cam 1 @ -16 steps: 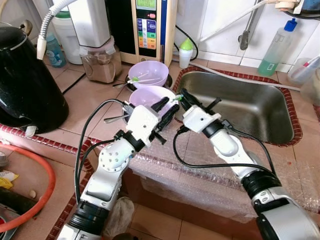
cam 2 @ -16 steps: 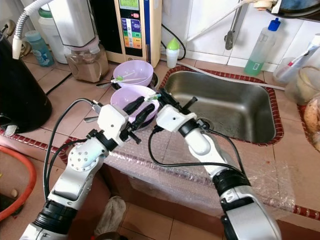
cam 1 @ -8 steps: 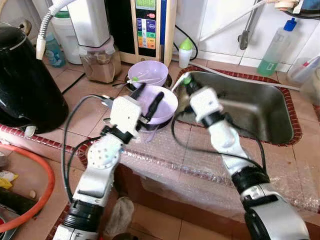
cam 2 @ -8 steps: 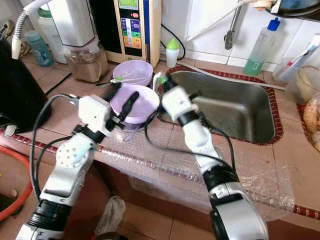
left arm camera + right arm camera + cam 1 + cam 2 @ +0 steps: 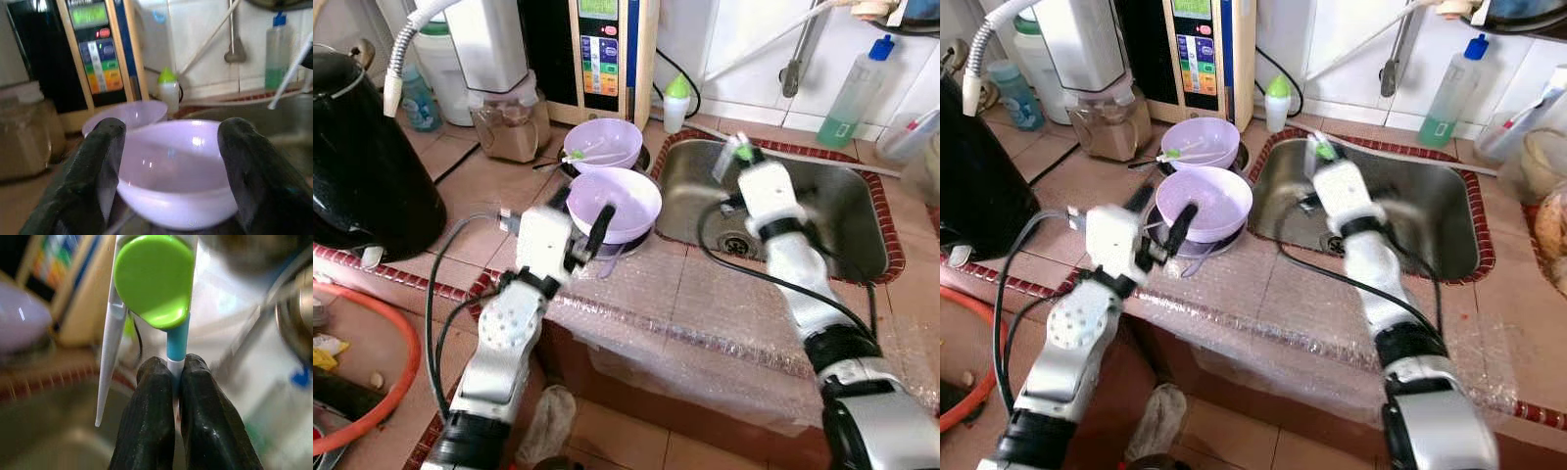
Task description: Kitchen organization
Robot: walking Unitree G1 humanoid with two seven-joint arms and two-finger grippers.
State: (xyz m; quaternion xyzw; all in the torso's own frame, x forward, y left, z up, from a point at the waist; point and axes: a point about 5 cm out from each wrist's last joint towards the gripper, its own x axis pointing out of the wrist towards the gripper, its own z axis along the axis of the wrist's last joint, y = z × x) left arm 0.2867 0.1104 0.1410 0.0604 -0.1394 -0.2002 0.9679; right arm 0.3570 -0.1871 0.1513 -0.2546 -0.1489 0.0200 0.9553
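A lavender bowl [image 5: 614, 201] stands on the tiled counter just left of the steel sink [image 5: 842, 230]. My left gripper [image 5: 1161, 209] is open at the bowl's near side, and in the left wrist view its fingers [image 5: 100, 166] flank the bowl [image 5: 176, 166] without touching it. A second lavender bowl [image 5: 604, 143] behind it holds a green-tipped utensil. My right gripper [image 5: 744, 168] hovers over the sink, shut on a utensil [image 5: 154, 279] with a green head and a blue-and-white handle.
A black kettle [image 5: 362, 166] stands at the left. A microwave and a lidded container [image 5: 509, 117] line the back. A green-capped bottle [image 5: 676, 102] and a soap bottle [image 5: 850, 96] stand near the sink. Bubble wrap [image 5: 705, 323] covers the counter's front edge.
My right gripper has lifted the green-headed utensil away from the front bowl and carried it right, over the sink. My left gripper has drawn back from the bowl's rim.
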